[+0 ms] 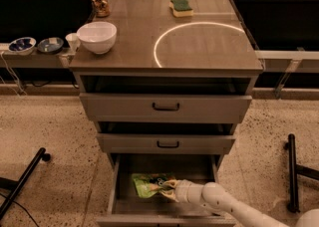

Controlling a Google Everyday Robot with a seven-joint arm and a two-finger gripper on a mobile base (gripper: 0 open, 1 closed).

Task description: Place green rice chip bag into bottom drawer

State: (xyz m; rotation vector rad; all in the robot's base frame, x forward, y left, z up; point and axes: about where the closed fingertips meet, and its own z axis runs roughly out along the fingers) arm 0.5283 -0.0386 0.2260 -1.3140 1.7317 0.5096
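The green rice chip bag (148, 185) lies flat inside the open bottom drawer (164, 214), towards its left and middle. My gripper (168, 189) reaches into the drawer from the lower right, its tip at the bag's right end. The white arm runs off to the lower right corner. The right part of the bag is hidden behind the gripper.
Two shallower drawers with black handles (166, 107) sit above, slightly pulled out. On the cabinet top stand a white bowl (96, 36), a green-topped yellow sponge (181, 7) and a brown can (99, 0). Black stand legs (291, 171) lie on the floor at right and left.
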